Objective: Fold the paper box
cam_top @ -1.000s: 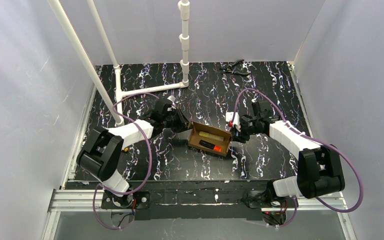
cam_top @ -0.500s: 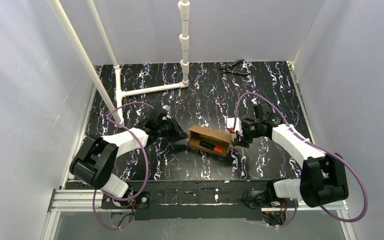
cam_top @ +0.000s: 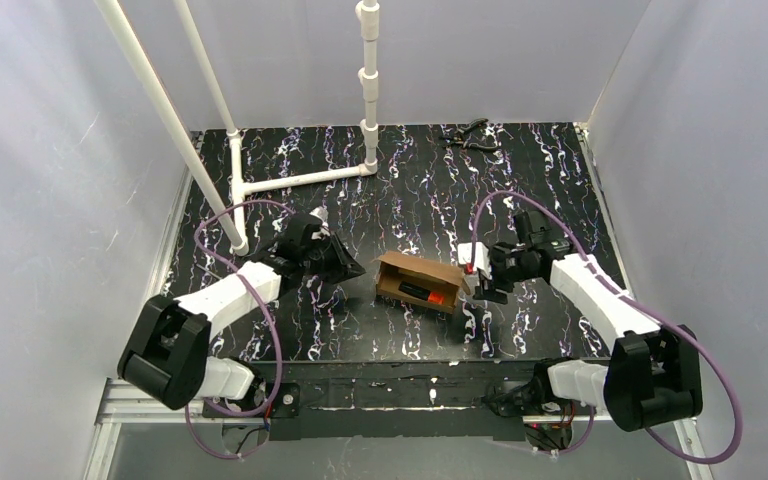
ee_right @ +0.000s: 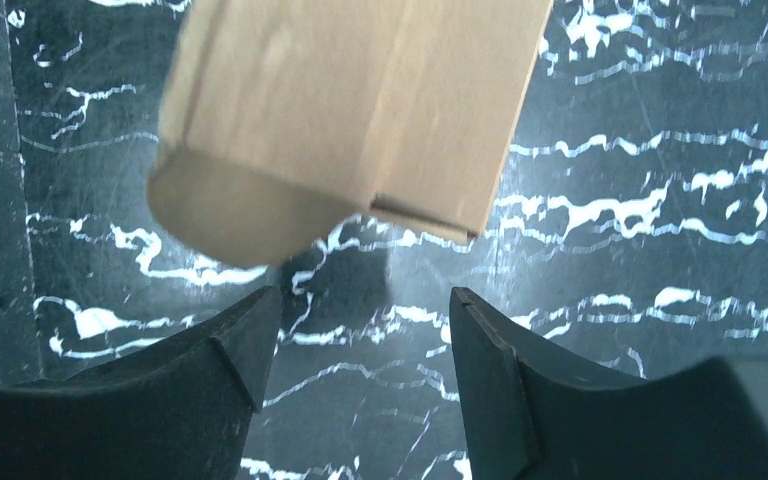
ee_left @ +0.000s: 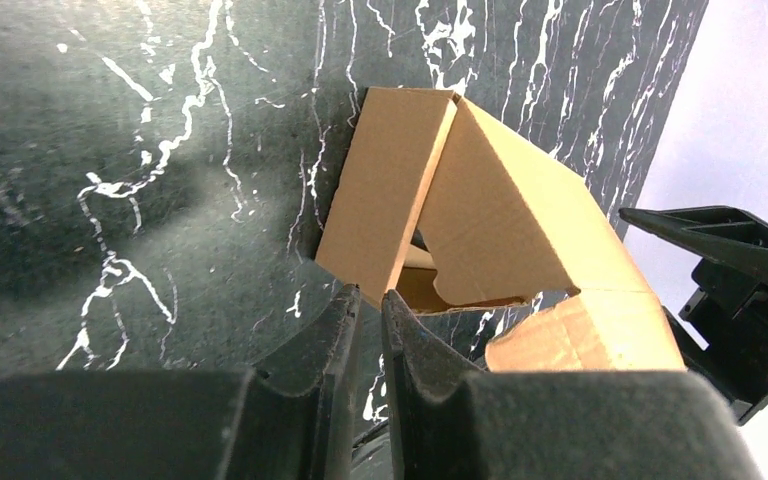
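Observation:
The brown paper box [cam_top: 418, 281] lies at the table's middle, its lid flap leaning over the opening. Inside it an orange-tipped black marker [cam_top: 424, 293] still shows. My left gripper [cam_top: 356, 268] sits a short way left of the box, its jaws all but shut with nothing between them. In the left wrist view the gripper [ee_left: 368, 297] points at the paper box's [ee_left: 480, 210] end wall and slanted lid. My right gripper [cam_top: 481, 281] stands open just off the box's right end. In the right wrist view that gripper [ee_right: 365, 300] is empty, with a rounded flap of the paper box [ee_right: 360, 110] just ahead.
A white pipe frame [cam_top: 300, 178] lies at the back left with an upright pipe [cam_top: 368, 80] behind the box. A black hand tool [cam_top: 470, 135] rests at the far edge. Grey walls close in both sides.
My left gripper has drawn back left, away from the box. My right gripper has opened wider and backed slightly right. The lid flap now leans further over the opening.

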You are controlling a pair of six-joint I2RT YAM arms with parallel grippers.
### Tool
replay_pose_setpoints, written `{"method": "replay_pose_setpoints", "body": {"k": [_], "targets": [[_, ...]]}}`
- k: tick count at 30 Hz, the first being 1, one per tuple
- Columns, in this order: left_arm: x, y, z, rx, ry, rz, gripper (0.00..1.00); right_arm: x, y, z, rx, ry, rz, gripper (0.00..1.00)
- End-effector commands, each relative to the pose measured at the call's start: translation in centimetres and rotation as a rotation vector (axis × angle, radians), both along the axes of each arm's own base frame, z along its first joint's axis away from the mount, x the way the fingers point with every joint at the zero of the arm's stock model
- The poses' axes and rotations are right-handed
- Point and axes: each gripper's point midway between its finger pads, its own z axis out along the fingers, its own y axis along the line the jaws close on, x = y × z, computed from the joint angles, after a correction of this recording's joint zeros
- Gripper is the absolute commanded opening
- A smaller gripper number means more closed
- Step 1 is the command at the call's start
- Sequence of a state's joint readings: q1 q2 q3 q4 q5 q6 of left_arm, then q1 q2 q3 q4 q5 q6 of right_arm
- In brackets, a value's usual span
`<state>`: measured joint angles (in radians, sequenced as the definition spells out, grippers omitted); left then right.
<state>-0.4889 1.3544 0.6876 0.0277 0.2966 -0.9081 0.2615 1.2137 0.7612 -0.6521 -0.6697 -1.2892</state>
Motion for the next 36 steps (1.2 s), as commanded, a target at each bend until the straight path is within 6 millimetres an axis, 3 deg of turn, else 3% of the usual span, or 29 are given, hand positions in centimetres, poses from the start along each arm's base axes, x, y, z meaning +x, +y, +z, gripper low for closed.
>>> {"method": "replay_pose_setpoints", "body": {"k": [1,4,5,6,8,10,14,18,22,25,31,36], "targets": [[-1.1,1.8,0.9,0.040,-0.028,0.003,0.13,0.1,-2.1,2.3,-0.018,-0.015,-0.068,0.71],[-1.8,2.1,2.3,0.027,-0.076,-0.010,0.14,0.9,-2.7,4.9,0.007,-0.001,-0.181,0.69],[-2.1,2.2,2.7,0.017,-0.092,-0.016,0.15,0.9,-2.5,5.8,0.031,0.015,-0.208,0.63],[-2.9,2.6,3.3,-0.003,-0.120,-0.020,0.19,1.5,-1.4,8.4,0.115,0.079,-0.299,0.39],[-3.7,2.8,3.7,-0.029,-0.137,-0.016,0.26,2.1,0.0,10.0,0.171,0.142,-0.349,0.20],[-4.3,3.1,3.9,-0.052,-0.148,-0.005,0.32,2.2,2.0,10.9,0.182,0.181,-0.348,0.12],[-5.5,3.8,3.9,-0.084,-0.167,0.028,0.37,2.8,6.8,11.6,0.161,0.154,-0.315,0.06],[-6.5,4.5,3.7,-0.110,-0.171,0.057,0.37,1.8,10.3,8.6,0.055,0.166,-0.239,0.06],[-7.3,5.0,3.6,-0.127,-0.183,0.077,0.39,-1.6,11.5,4.2,-0.048,0.193,-0.114,0.05],[-7.5,4.9,3.4,-0.150,-0.180,0.084,0.42,-3.0,11.2,1.6,-0.092,0.195,-0.092,0.05],[-7.3,3.8,2.8,-0.246,-0.152,0.099,0.44,-3.3,10.2,-2.8,-0.179,0.237,-0.116,0.07],[-7.2,3.4,2.9,-0.231,-0.141,0.056,0.48,-3.0,10.1,-3.2,-0.198,0.233,-0.121,0.09]]}}
